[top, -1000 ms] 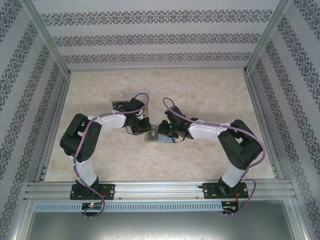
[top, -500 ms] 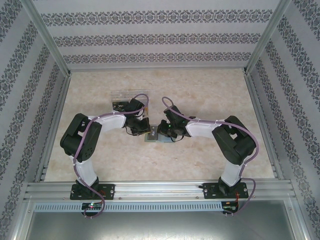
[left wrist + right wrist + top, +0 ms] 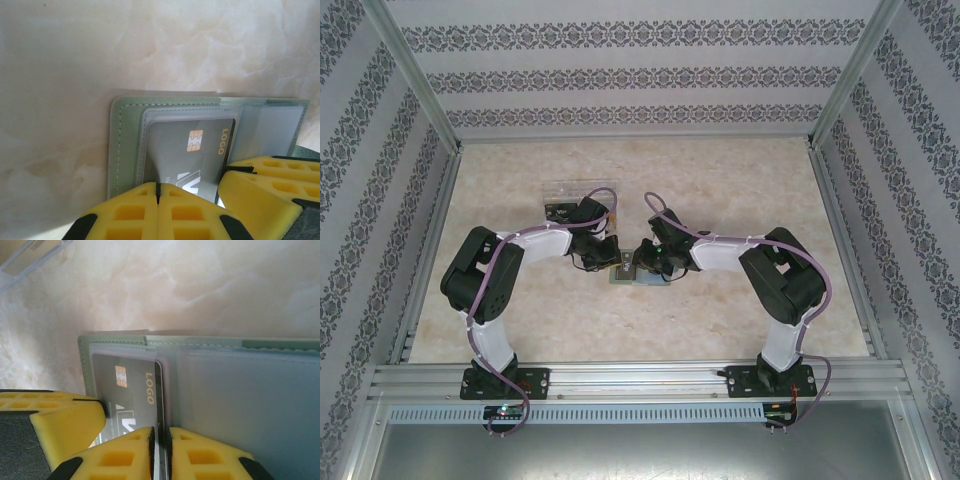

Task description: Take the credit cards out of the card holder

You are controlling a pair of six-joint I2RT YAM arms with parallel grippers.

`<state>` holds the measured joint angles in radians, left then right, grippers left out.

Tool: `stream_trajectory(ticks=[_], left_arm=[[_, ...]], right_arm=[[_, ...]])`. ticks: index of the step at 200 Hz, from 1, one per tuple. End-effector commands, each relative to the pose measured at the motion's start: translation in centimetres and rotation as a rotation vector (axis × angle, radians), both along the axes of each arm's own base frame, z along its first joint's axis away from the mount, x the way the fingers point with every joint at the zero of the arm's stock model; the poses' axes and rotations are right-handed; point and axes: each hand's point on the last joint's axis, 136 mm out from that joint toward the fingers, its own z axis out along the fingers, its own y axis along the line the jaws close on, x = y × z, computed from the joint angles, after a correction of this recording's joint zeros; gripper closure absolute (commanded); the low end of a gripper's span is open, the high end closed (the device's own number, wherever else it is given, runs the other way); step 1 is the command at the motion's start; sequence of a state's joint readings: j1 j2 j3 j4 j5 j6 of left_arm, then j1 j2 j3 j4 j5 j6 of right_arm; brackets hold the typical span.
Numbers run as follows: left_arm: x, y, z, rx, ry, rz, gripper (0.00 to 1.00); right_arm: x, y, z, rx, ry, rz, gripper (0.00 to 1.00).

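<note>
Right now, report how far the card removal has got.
Done: the card holder lies open on the table. In hand: the left fingers are shut at its near edge, and the right fingers are slightly open astride the black card's edge, though it sits mostly inside the clear pocket. Left: pull that card out, then any others; I cannot tell how many there are.

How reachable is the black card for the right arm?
Probably yes: the right gripper is slightly open astride the edge of the black card. The wallet lies open, and the left gripper sits shut alongside, not in the way.
</note>
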<state>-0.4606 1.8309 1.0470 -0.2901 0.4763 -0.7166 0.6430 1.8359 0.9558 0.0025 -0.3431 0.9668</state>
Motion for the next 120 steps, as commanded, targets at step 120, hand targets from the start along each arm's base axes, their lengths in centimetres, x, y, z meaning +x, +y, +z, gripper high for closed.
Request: stream_trajectory(ticks=[120], left_arm=[[-3.4,2.6,-5.1,0.104,0.167,0.063,1.0]], right_arm=[[-0.3,0.9,-1.0,0.054,0.034,0.027,0.81]])
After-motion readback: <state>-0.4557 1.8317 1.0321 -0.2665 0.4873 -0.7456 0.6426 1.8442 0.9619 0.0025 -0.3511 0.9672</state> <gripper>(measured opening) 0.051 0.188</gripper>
